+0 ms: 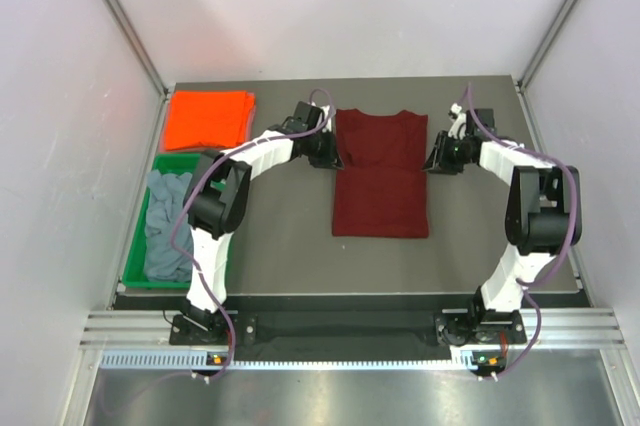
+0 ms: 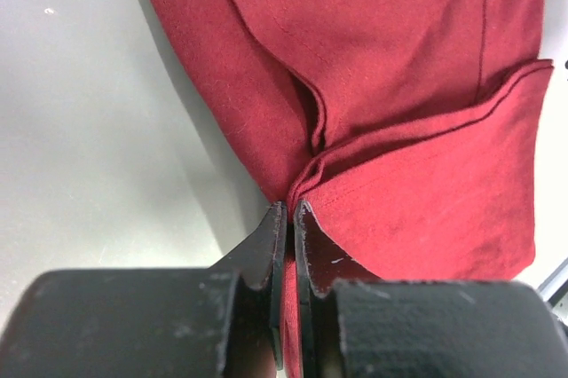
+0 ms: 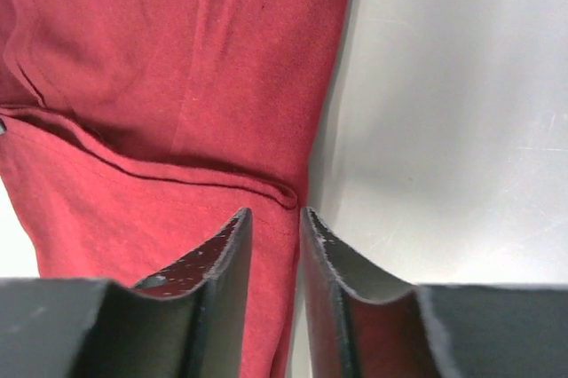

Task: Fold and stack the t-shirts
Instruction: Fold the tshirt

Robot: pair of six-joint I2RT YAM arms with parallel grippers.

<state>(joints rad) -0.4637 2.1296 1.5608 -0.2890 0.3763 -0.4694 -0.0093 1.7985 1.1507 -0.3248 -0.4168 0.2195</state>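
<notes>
Maroon shirt (image 1: 380, 186) is lying flat at the middle of the table (image 1: 280, 236), sleeves tucked in so it is forming a long rectangle, with a crosswise crease showing about halfway down. The left gripper (image 1: 327, 153) is sitting at the shirt's left edge by that crease; in the left wrist view its jaws are pressing almost together, pinching a bunched fold of the maroon cloth at their tips. The right gripper (image 1: 436, 158) is sitting at the opposite edge, and in the right wrist view its jaws are standing apart, with the cloth's edge lying under the gap and nothing gripped.

An orange shirt (image 1: 207, 118) is resting folded at the back left corner. A grey-blue shirt (image 1: 168, 226) is lying crumpled in a green tray (image 1: 135, 271) along the left side.

The work appears to be partway through folding the maroon shirt, with one side let go. The next move is likely calling for the left jaws to part, both arms to lift clear without dragging cloth, then another fold before stacking.
</notes>
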